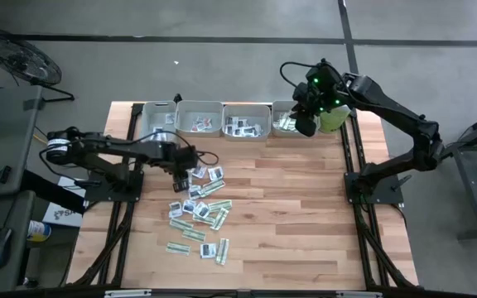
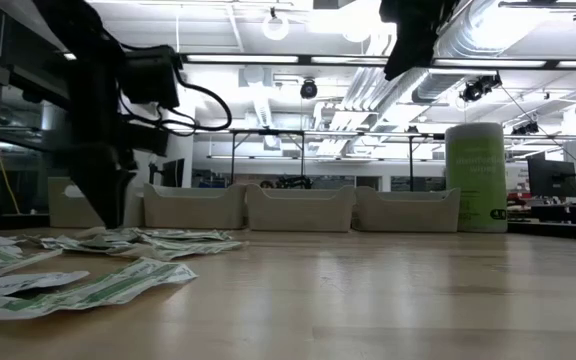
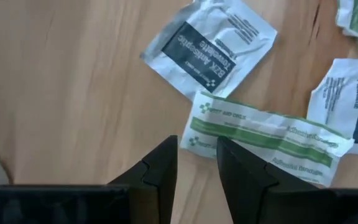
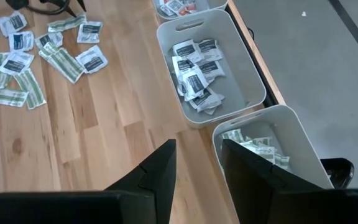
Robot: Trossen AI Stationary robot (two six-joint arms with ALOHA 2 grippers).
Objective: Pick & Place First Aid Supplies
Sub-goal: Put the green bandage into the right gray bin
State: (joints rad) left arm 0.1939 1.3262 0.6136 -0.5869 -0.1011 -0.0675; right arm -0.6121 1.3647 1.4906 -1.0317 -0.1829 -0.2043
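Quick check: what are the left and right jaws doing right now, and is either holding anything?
Left gripper: open, empty, low over a green-striped strip sachet in the loose pile.
Right gripper: open, empty, above the trays at the table's far edge.

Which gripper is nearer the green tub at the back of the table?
Right. The right gripper hangs above the trays just beside the green tub; the left gripper is far across the table, low over the loose sachets.

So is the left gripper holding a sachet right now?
No, in the left wrist view the left gripper hangs open and empty above a green-striped strip sachet that lies flat on the table.
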